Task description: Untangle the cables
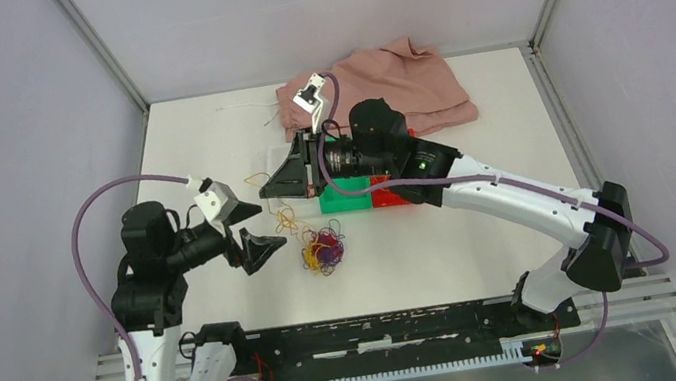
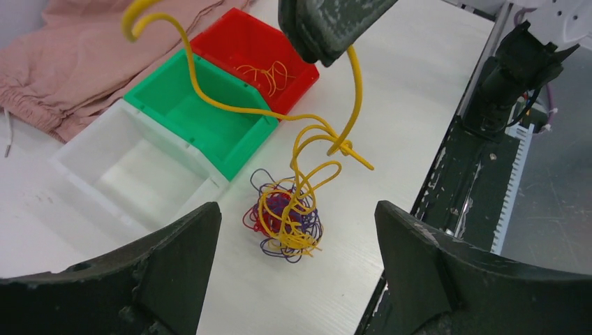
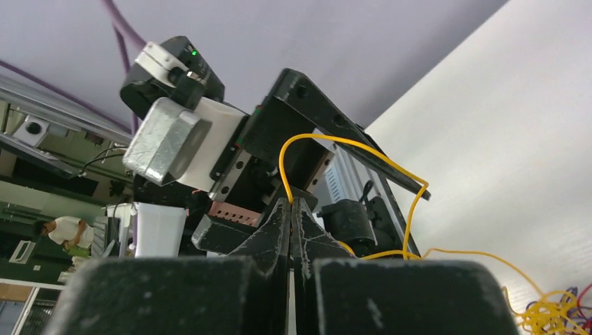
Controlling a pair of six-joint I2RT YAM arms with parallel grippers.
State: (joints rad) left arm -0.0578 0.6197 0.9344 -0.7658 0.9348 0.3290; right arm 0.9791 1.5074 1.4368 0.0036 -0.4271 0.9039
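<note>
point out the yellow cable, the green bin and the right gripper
yellow cable point(image 2: 340, 146), left wrist view, its knot
green bin point(image 2: 251, 146), left wrist view, outer wall
right gripper point(image 3: 291, 204), right wrist view, between shut fingertips

No readable text, labels, brands or numbers in any view

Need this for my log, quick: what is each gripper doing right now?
Left gripper: open, holding nothing.
Right gripper: shut on the thin, floppy yellow cord.
</note>
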